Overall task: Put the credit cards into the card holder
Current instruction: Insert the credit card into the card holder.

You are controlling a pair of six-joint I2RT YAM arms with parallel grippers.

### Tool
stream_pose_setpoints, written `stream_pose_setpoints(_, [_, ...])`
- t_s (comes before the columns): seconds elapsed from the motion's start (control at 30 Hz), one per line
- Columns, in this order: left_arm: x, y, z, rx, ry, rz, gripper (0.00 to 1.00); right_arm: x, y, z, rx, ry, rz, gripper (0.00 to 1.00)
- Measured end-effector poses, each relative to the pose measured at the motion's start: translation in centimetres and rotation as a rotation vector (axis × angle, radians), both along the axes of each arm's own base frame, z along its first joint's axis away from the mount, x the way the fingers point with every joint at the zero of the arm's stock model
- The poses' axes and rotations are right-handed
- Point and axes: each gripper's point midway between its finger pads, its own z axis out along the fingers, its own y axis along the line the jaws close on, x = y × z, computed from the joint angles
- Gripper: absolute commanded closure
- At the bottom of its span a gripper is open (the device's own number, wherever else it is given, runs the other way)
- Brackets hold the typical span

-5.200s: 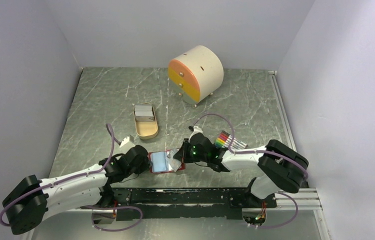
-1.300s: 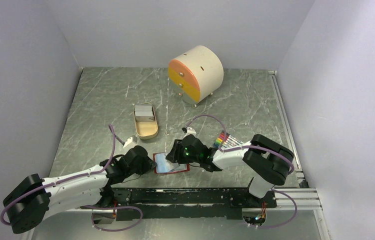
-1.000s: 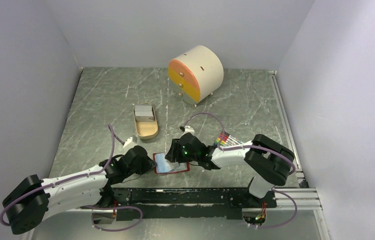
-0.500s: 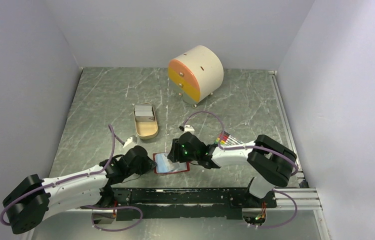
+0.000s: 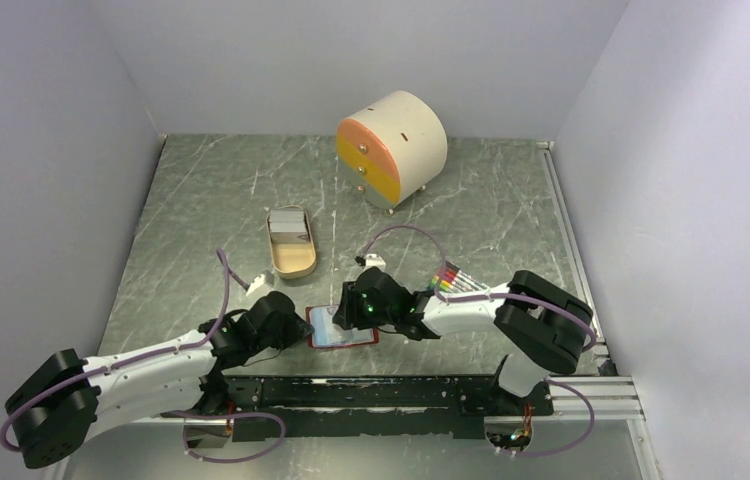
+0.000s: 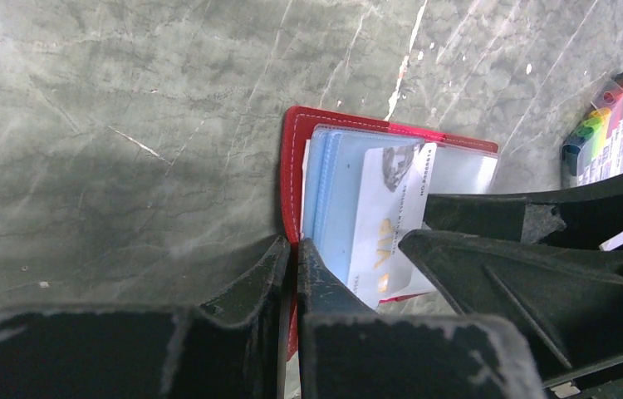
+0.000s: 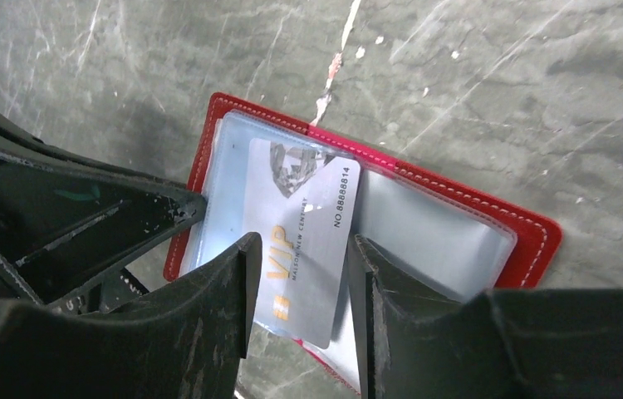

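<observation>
right hand (image 7: 301, 278) crept left, open at one card (image 7: 308, 195) over one card holder (image 7: 437, 237).

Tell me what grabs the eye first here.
The open red card holder at the near edge of the table, one edge pinched in the shut left claw. A silver VIP card lies across its pale blue pockets, under the open right claw. At the back, a round box with an orange and yellow front.
</observation>
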Motion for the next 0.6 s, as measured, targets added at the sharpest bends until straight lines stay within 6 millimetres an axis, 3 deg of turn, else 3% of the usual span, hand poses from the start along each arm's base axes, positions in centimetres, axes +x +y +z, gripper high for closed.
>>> stream_pose_setpoints(0.6, [0.0,0.1,-0.1,0.011,-0.002,-0.007,0.91,-1.2,1.2,-0.2,0.039,0.029,0.058,0.62])
